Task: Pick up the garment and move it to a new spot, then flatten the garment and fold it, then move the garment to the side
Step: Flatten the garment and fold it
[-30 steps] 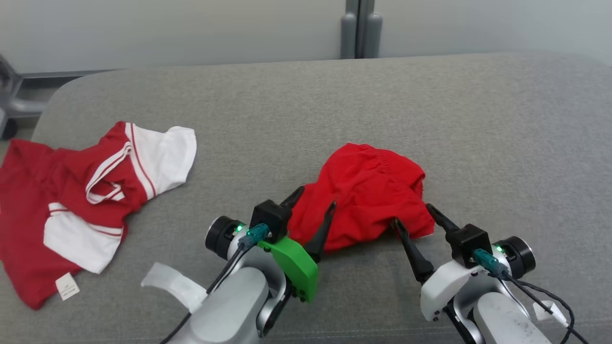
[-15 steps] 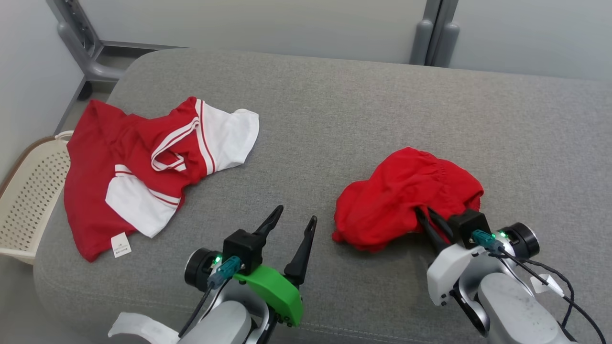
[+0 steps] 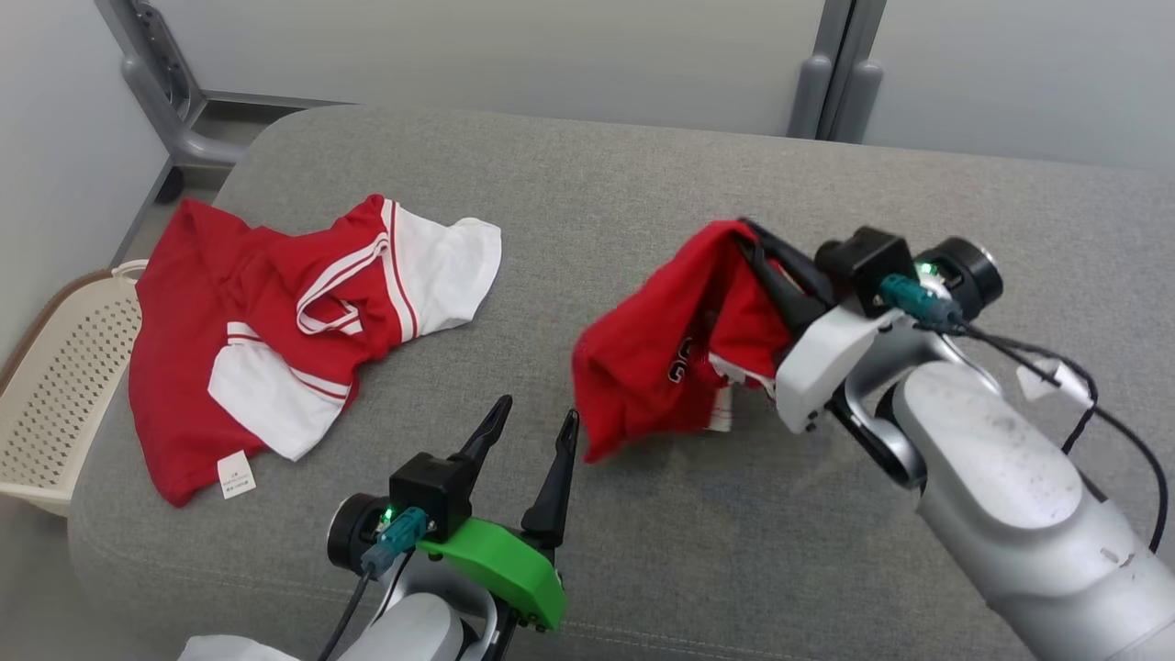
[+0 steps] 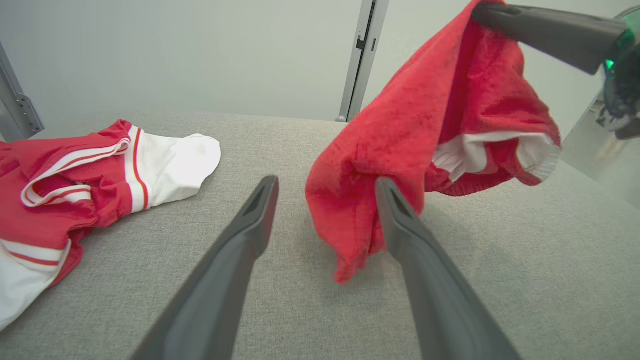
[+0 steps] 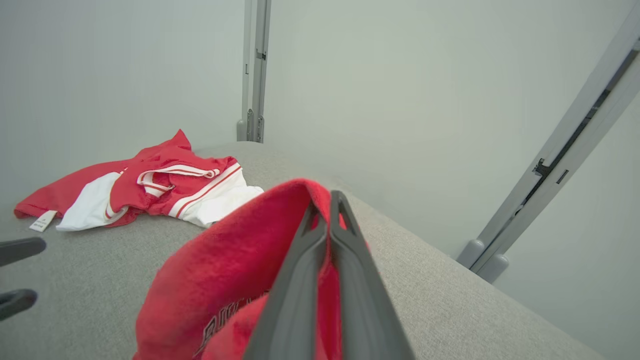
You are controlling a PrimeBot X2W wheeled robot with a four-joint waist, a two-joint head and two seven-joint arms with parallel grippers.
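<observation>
Garment: red shorts (image 3: 652,358), lifted and hanging from the right gripper (image 3: 747,229) above the right half of the grey cushion (image 3: 643,147). The right gripper's two fingers are pressed together with a fold of the red cloth pinched between them near the tips. The right wrist view shows the same clamp (image 5: 325,198), with the shorts (image 5: 225,260) draped down mostly to the left of the fingers. The cloth hangs bunched. A white inner band and part of a dark printed marking show on the side facing the robot. Its lowest corner hangs close to the cushion; whether it touches cannot be told.

The left gripper (image 3: 537,411) is held well above the near edge of the cushion, fingers spread wide with nothing between them. In the left wrist view (image 4: 326,184) the shorts (image 4: 400,125) hang just beyond its fingertips, apart from both, and the right gripper (image 4: 478,11) clamps the top of the cloth.

A red-and-white jersey (image 3: 275,312) lies crumpled on the left part of the cushion, well apart from the shorts, with its white label (image 3: 236,475) at the near hem. A cream perforated basket (image 3: 55,386) sits beside the cushion's left end.
</observation>
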